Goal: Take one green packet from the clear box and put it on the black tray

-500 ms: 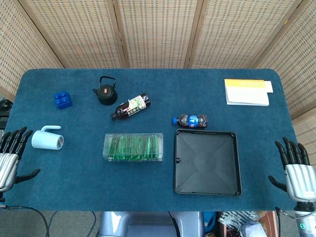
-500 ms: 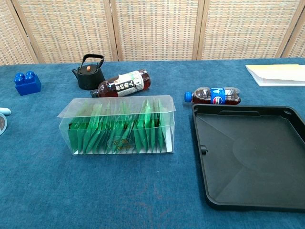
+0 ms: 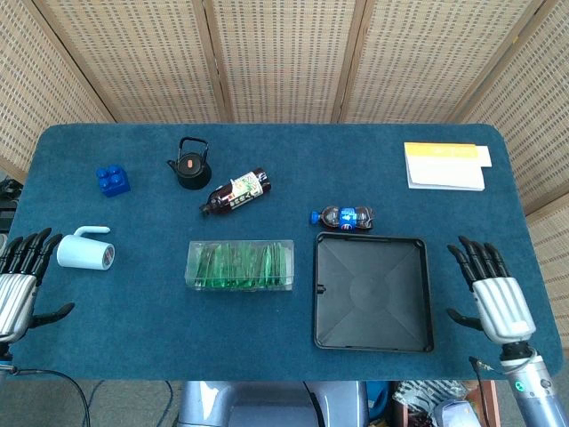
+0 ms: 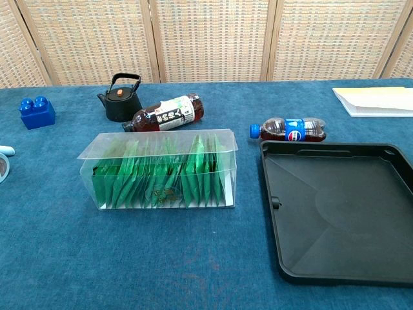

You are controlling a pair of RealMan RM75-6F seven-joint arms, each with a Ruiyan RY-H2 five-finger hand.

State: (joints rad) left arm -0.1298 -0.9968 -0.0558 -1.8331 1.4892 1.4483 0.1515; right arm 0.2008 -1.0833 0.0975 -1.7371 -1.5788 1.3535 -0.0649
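Both hands empty, fingers spread apart, nothing touched yet. Right hand (image 3: 496, 298) sits at the near right table edge; left hand (image 3: 18, 285) at the near left edge, partly cut by the frame. Neither shows in the chest view.

Clear box (image 3: 240, 265) with the green packets (image 3: 238, 266) lies mid-table, between the two hands. From the right hand it is well off to the left, past the black tray (image 3: 374, 291). From the left hand it is off to the right, slightly further up the table. Box long axis runs left-right across the table; packets stand on edge in a row along that axis, tops leaning a bit, open top facing up (chest view (image 4: 161, 171)).

The right hand is just beside the tray's right rim, so it's handy for the drop, but to reach the box it must cross over the tray. The left hand looks a little closer to the box, though the white tape roll (image 3: 86, 253) lies between, just ahead of that hand. Either could serve; can't tell which will go.

Others: small Pepsi bottle (image 3: 343, 216) lying just behind the tray's far rim, brown tea bottle (image 3: 235, 192) and black teapot (image 3: 190, 165) behind the box, blue block (image 3: 113, 181) far left, yellow-white notepad (image 3: 445, 165) far right. None blocks a top-down reach into the box. Tray is empty. Packets are packed close, so picking just one is likely fiddly.
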